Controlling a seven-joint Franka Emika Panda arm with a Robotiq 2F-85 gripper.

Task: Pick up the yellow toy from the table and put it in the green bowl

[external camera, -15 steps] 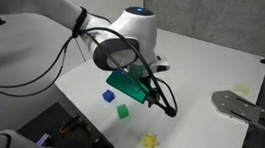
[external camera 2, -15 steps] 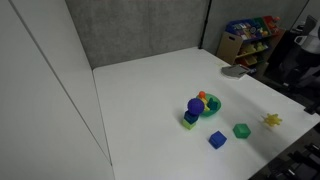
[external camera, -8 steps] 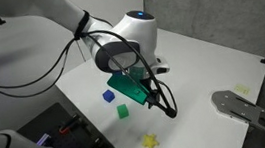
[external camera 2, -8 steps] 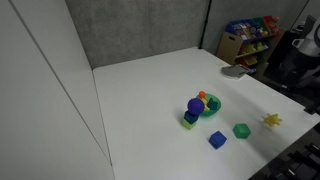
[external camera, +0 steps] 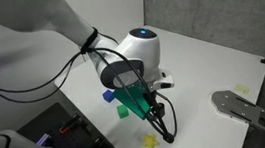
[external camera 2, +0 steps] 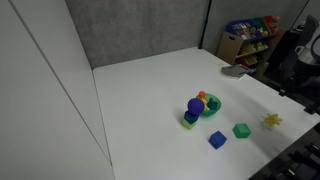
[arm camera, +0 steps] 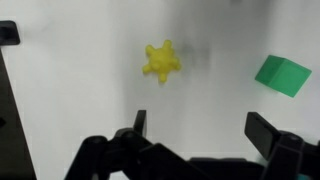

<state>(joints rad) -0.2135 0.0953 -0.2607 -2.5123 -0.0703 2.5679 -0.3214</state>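
We've got the gripper (arm camera: pixel 197 128) spread wide, yellow toy (arm camera: pixel 160 62) on the table (arm camera: pixel 70 80) at about 11 o'clock (off-centre), so dropping straight could clip it sideways or miss.

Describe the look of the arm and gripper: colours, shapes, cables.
The arm is white, with rounded links and a black cap on the wrist. Black cables loop beside it. The gripper is black, with two fingers; a green part sits above it.

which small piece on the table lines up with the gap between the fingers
The yellow star-shaped toy: in the wrist view it lies ahead of the open fingers, within their span, while the green cube sits off beyond one finger.
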